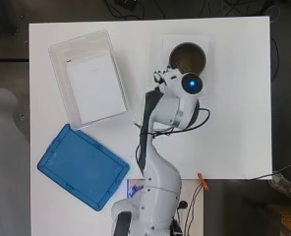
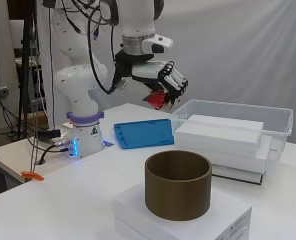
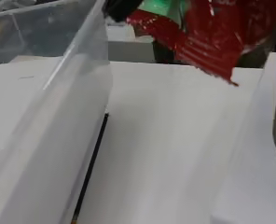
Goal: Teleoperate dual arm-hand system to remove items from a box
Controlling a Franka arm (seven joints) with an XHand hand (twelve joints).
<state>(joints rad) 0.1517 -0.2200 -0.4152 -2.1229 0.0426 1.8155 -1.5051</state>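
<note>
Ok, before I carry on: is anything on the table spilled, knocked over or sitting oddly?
Nothing looks spilled or damaged. The hand is raised, curled round a red packet. The clear box sits skewed to the table edges, its blue lid lying flat beside it. The brown cup stands upright on a white block.

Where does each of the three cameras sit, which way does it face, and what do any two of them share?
Overhead view: above the table, looking straight down; the arm's base is at the bottom, the arm reaching up toward the brown cylinder.
Side view: across the table; the arm stands at left, the hand holding a red packet in the air.
Wrist view: at the wrist, close on the red packet and clear bin wall; no hand is clearly visible.
Shared: overhead and side views both show the clear bin, blue lid and brown cylinder.
</note>
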